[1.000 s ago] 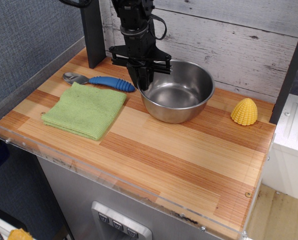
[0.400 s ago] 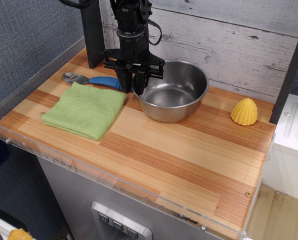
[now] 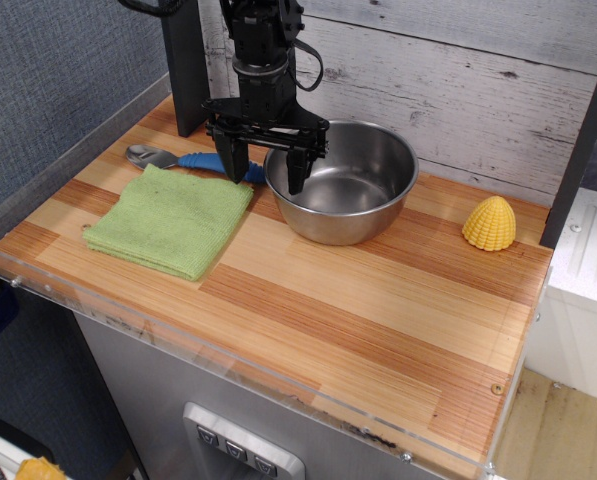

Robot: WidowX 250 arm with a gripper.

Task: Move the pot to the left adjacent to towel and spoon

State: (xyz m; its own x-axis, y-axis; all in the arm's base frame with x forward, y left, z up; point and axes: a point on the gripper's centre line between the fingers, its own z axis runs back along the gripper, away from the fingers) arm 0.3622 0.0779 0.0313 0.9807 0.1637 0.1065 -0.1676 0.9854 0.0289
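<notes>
While its black pincer [image 3: 267, 172] hangs spread astride the rim, the shiny round steel pot [image 3: 342, 182] looks rigid, slippery, best gripped there.

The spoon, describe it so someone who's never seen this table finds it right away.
On the wooden table, look at the far left corner, just behind the green towel. The spoon lies flat there, left of the steel pot: the only thing with a blue handle.

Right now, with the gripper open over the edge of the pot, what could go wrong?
One finger hangs inside the pot near its left rim, so a sideways retreat of the gripper could drag the pot. The other finger sits just above the spoon, whose blue handle it might clip on the way out.
</notes>
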